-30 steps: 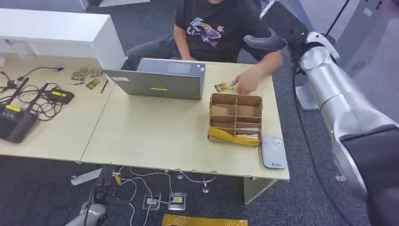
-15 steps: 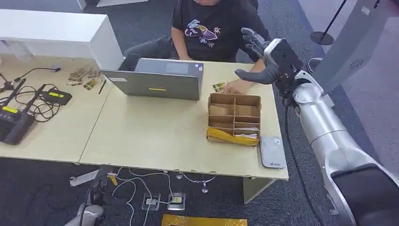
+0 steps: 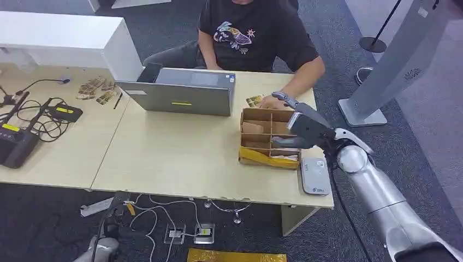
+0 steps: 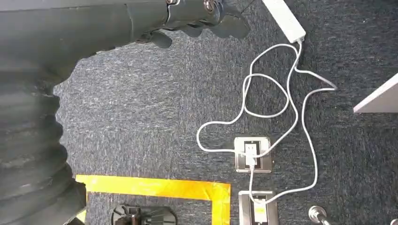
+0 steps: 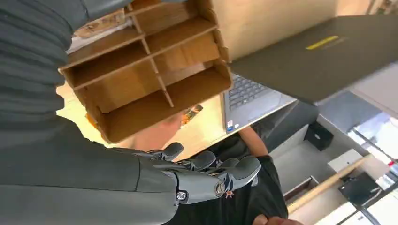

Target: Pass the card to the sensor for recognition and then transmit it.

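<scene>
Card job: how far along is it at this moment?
Early stage. Nothing looks done: the card lies on the desk under the person's hand, behind the cardboard organizer. In hand: the right hand hovers empty over the organizer, fingers extended. Left: taking the card, presenting it at the white sensor, then handing it on.

From high on the robot, the head camera looks forward and down across the table [image 3: 180, 158], taking in the cardboard box [image 3: 271, 137] from well back. The right wrist camera sits close behind the right hand [image 5: 206, 176], tight above that same box [image 5: 150, 70] with the laptop [image 5: 324, 56] just beyond it, so those two views share box and laptop [image 3: 183, 98]. The left wrist camera hangs low, facing the carpet [image 4: 155, 117] and its white cable [image 4: 277, 108], well below the box.
</scene>
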Controlling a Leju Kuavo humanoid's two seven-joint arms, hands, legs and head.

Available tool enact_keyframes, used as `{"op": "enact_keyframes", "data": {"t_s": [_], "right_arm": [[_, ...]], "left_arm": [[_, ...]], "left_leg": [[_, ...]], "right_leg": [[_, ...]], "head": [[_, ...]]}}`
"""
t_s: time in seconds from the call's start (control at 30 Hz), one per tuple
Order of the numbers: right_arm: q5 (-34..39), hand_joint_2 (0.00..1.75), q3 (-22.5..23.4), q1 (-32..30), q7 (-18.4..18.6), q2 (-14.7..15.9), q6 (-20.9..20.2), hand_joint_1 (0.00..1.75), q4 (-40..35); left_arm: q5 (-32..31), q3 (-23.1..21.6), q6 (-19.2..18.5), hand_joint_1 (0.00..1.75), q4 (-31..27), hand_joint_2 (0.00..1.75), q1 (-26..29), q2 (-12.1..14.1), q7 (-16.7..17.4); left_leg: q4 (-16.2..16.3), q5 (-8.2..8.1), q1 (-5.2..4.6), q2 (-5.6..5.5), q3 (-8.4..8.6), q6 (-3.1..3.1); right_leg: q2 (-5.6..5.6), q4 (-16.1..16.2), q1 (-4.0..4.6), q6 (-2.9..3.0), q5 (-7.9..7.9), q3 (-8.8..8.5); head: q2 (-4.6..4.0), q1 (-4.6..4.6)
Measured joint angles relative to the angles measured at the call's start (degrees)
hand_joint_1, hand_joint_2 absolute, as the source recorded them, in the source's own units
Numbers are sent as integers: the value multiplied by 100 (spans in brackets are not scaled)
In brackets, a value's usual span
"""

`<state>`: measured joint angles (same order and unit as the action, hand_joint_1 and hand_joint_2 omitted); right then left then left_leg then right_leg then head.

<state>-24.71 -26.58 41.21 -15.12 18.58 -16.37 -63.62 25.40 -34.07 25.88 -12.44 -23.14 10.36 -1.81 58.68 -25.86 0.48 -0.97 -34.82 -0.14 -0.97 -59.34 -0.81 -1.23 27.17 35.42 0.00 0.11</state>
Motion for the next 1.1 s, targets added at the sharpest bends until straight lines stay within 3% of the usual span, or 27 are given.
{"op": "enact_keyframes", "data": {"t_s": [0.63, 1.1], "right_arm": [[-2219, 175, -343, -336, 361, 125, 804, 0, -254], [-2729, 175, -433, -399, 345, 125, 728, 0, -201]], "left_arm": [[-53, 98, -6, 0, 0, 175, 10, -2, 11], [-39, 144, -52, 0, 0, 175, 17, 13, 11]], "left_leg": [[0, 0, 0, 0, -2, 0], [-1, 0, 0, 0, -1, 0]], "right_leg": [[0, -1, 0, 0, 0, 0], [0, -1, 0, 0, 0, 0]], "head": [[0, 0], [0, 0]]}}
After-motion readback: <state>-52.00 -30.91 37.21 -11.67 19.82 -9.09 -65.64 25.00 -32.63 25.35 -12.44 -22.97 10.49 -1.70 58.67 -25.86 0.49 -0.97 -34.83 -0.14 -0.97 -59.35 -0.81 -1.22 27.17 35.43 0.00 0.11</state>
